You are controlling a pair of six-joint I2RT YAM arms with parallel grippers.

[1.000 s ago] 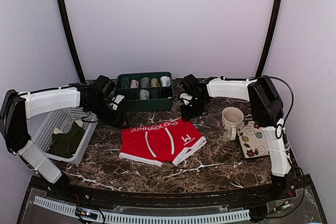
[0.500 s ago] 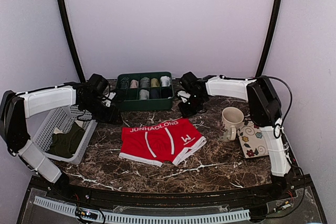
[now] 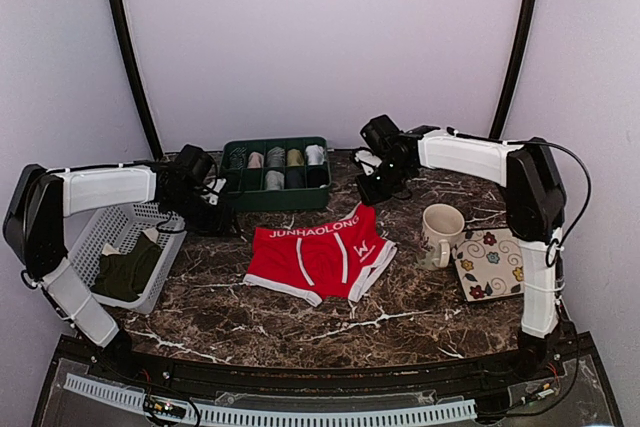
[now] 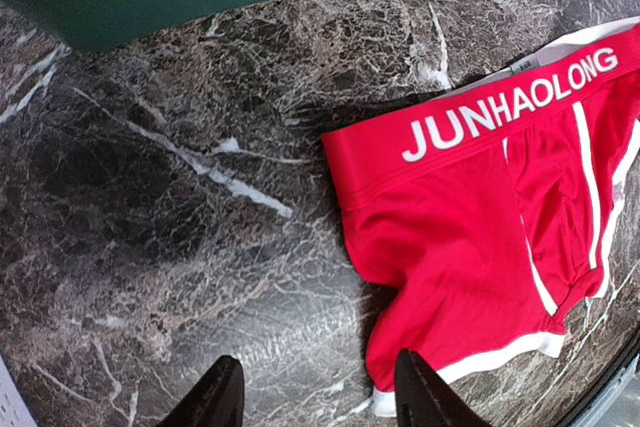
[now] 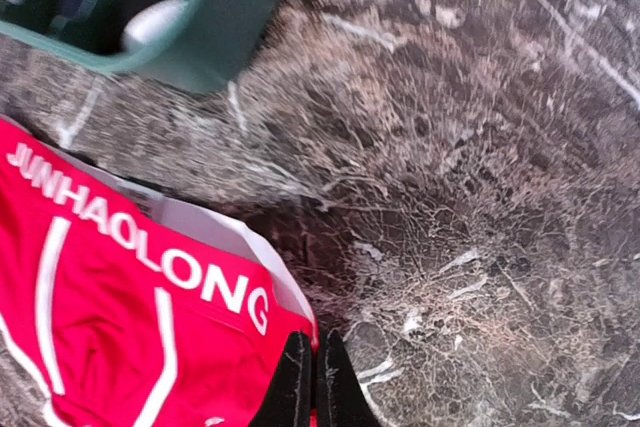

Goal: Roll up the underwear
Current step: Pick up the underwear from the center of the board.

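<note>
Right gripper [image 5: 311,379]: fingers pinched tight on the waistband corner of the red underwear [image 5: 120,317]. The garment spreads from the fingertips over the marble table [image 5: 480,147], lettering up, between both grippers.
Left gripper [image 4: 318,399]: fingers spread and holding nothing, over bare marble just beside the underwear's leg hem.
Green divided tray [image 3: 275,199]: between the grippers, holding rolled garments.
Mug [image 3: 441,232]: outboard of the right gripper.
White basket [image 3: 95,242]: outboard of the left gripper.
</note>
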